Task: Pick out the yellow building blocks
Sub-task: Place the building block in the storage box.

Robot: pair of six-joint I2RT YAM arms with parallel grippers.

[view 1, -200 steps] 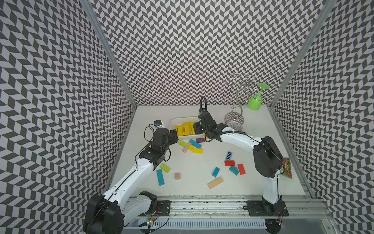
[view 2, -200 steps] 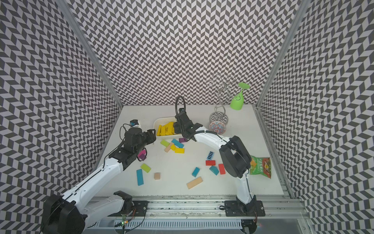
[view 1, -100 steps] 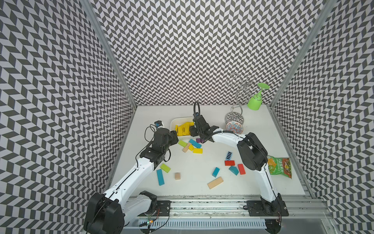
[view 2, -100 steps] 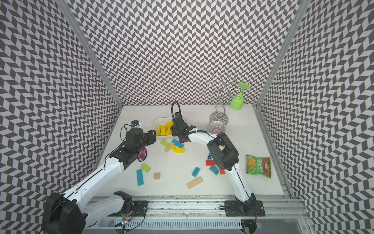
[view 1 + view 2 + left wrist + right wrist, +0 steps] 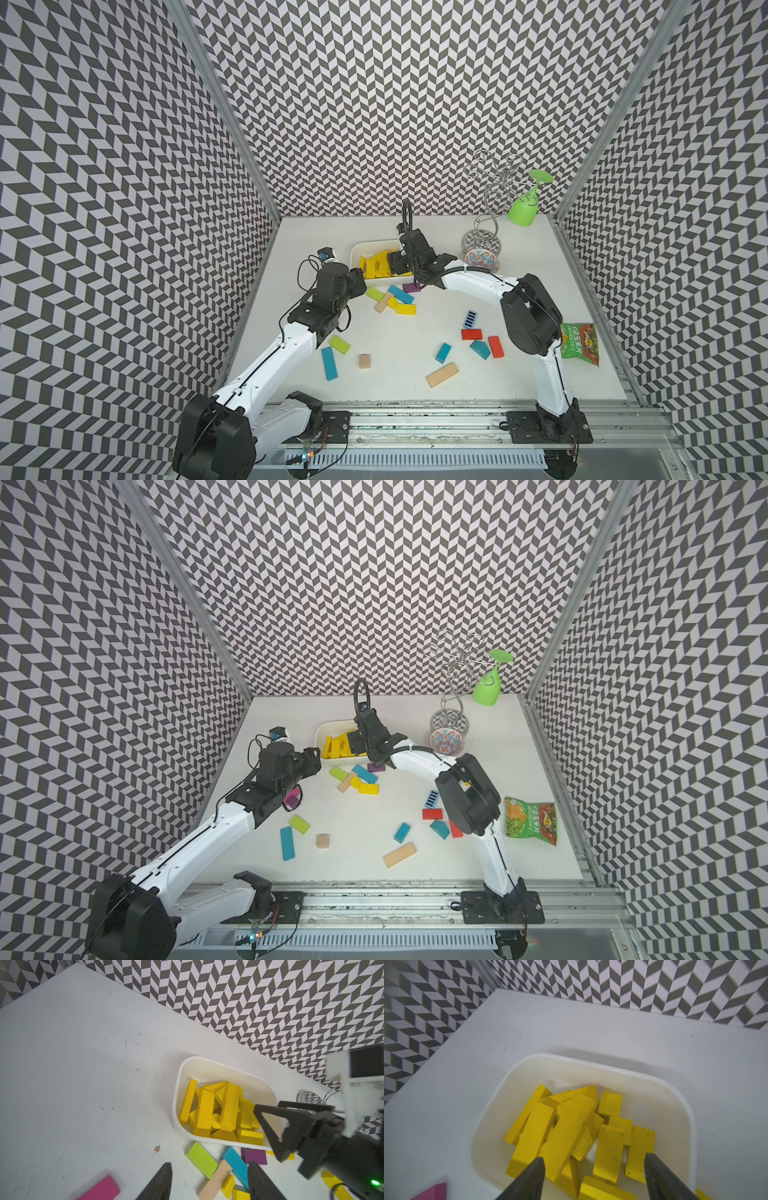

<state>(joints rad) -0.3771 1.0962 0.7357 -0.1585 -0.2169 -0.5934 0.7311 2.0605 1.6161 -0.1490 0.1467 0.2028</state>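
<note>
- Black-and-white chevron walls [image 5: 374, 104] all round, with a scuffed white worktop [image 5: 399, 340] in the middle.
- Most of the yellow building blocks [image 5: 571, 1126] are heaped in a white bin [image 5: 581, 1068] toward the back of the worktop.
- A few loose yellow blocks [image 5: 405, 308] lie just in front of the bin, mixed in with a lime block [image 5: 201, 1159], a teal block [image 5: 235, 1160] and a purple block [image 5: 254, 1156].
- The right end effector [image 5: 593, 1157] hangs right over the bin, jaws spread wide with nothing in them.
- The left end effector [image 5: 209, 1164] is near the bin by the loose pile, jaws apart too and empty.
- A snack bag [image 5: 530, 818] sits off by the right edge.
</note>
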